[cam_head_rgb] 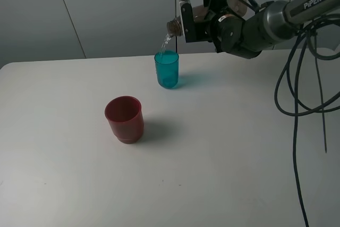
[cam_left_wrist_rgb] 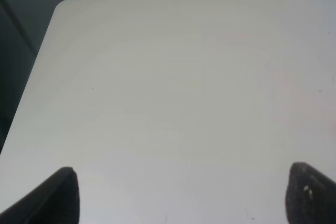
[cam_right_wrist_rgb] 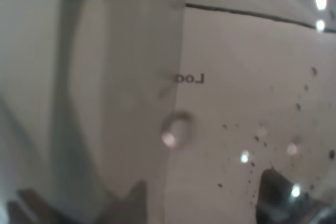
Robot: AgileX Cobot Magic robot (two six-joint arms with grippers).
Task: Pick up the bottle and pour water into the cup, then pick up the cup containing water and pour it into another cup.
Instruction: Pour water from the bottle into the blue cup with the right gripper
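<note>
In the exterior high view my right gripper [cam_head_rgb: 204,17] is shut on the smoky grey-brown bottle [cam_head_rgb: 197,18], held nearly on its side above the table's far edge. The bottle's mouth [cam_head_rgb: 172,26] points left and down, and a thin stream of water [cam_head_rgb: 164,43] falls into the teal-blue cup [cam_head_rgb: 167,69]. The dark red cup [cam_head_rgb: 124,118] stands upright, nearer and to the left. The right wrist view is filled by the bottle's translucent wall [cam_right_wrist_rgb: 210,108] with droplets. My left gripper [cam_left_wrist_rgb: 181,195] is open over bare table and out of the exterior view.
The white table [cam_head_rgb: 212,147] spreads around both cups. Black cables [cam_head_rgb: 297,94] hang from the right arm over the table's right side. A grey panelled wall [cam_head_rgb: 106,9] stands behind the far edge.
</note>
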